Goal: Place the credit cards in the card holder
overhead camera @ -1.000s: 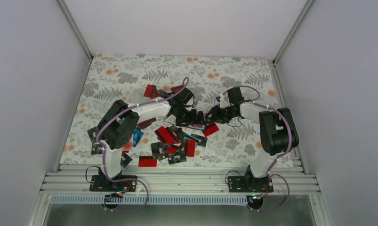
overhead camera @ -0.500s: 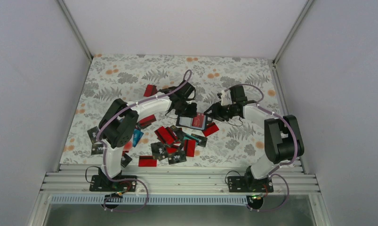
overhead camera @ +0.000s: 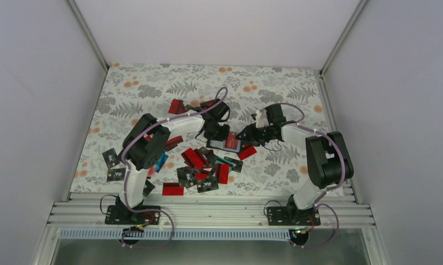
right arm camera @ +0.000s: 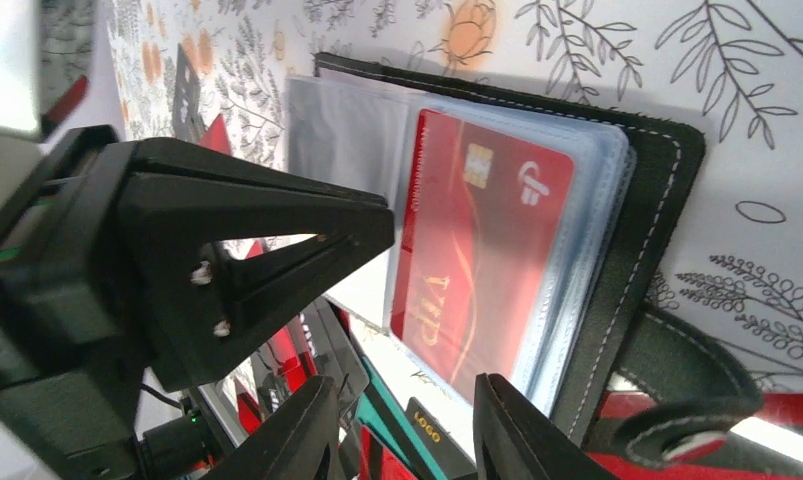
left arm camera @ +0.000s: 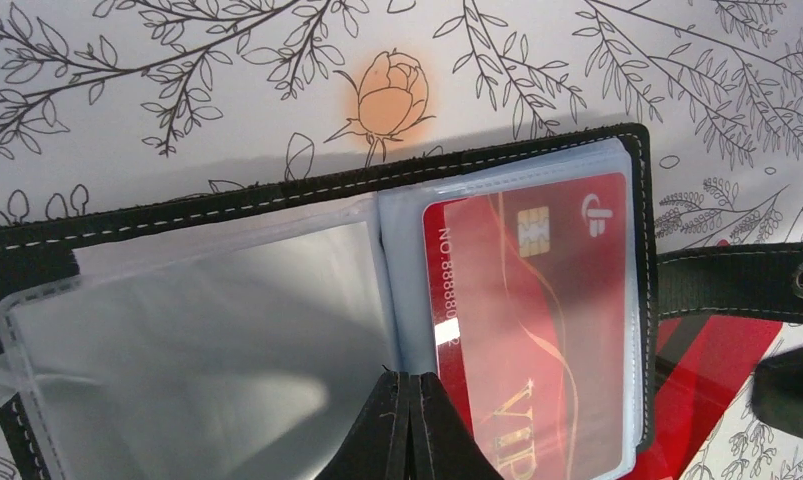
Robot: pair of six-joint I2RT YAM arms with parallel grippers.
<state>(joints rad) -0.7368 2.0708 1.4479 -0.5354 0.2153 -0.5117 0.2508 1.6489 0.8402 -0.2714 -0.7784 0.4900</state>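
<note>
While my left gripper [left arm camera: 409, 380] sits closed over the card holder [left arm camera: 277, 196] showing a red "VIP" credit card [left arm camera: 537, 330], my right gripper [right arm camera: 407, 388] gapes beside it.

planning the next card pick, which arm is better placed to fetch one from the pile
Left, probably. The left gripper is shut with nothing in it, and most loose credit cards lie on its side. The right gripper has its jaws apart at the card holder edge, not touching it.

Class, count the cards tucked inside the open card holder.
1: a red card in the right half of the card holder. The left sleeve looks empty; more may hide behind.
</note>
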